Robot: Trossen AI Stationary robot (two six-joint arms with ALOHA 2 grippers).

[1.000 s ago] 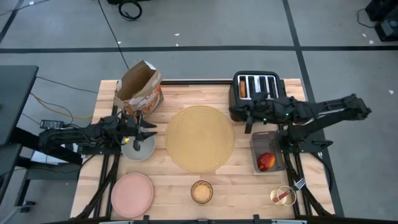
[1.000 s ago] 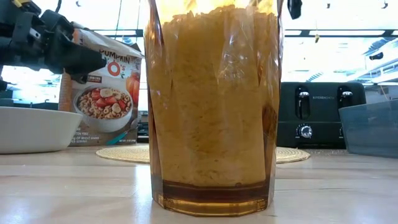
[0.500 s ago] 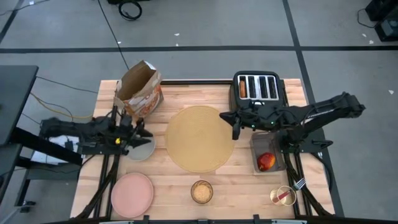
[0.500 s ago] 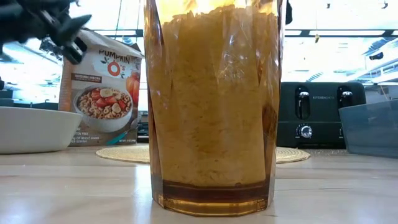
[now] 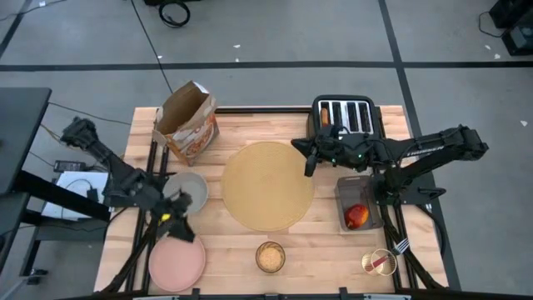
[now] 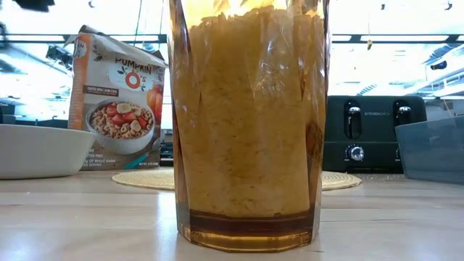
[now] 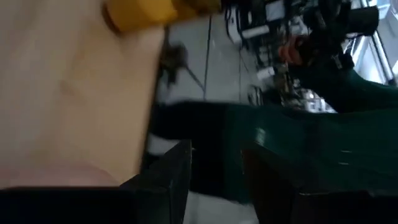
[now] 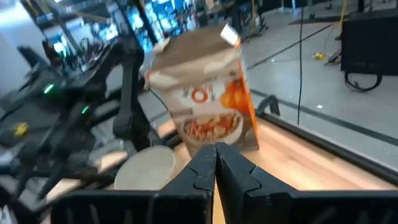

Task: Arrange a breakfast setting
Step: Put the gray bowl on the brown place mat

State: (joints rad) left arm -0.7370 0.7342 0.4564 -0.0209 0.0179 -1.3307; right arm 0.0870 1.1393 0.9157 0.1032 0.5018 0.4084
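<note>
The left pincer (image 5: 171, 223) hung empty, its fingers (image 7: 177, 174) parted, over the table (image 5: 333, 250) between the grey bowl (image 5: 185, 191) and the small pink plate (image 5: 176, 260), nearer the plate's far rim. The right pincer (image 5: 310, 162) was clenched on nothing, its fingers (image 8: 214, 163) pressed together, poised over the edge of the round tan placemat (image 5: 267, 185) beside the black toaster (image 5: 345, 117).

The placemat lay bare at mid-table. The bowl sat just off its left edge, with a cereal bag (image 5: 188, 121) behind it. The plate rested at the front left corner, and the amber glass (image 5: 270, 257) stood at the front, just clear of the mat. The apple (image 5: 357, 216) lay in a grey bin (image 5: 346, 187) at the right, and the red-handled fork (image 5: 388, 259) rested on a small dish at the front right corner.

Nothing had yet reached the mat, so the setting seemed barely begun. The left arm appeared to be lining up on the plate; its next move would call for a descent to the rim and a firm pinch, then a lift towards the mat.
</note>
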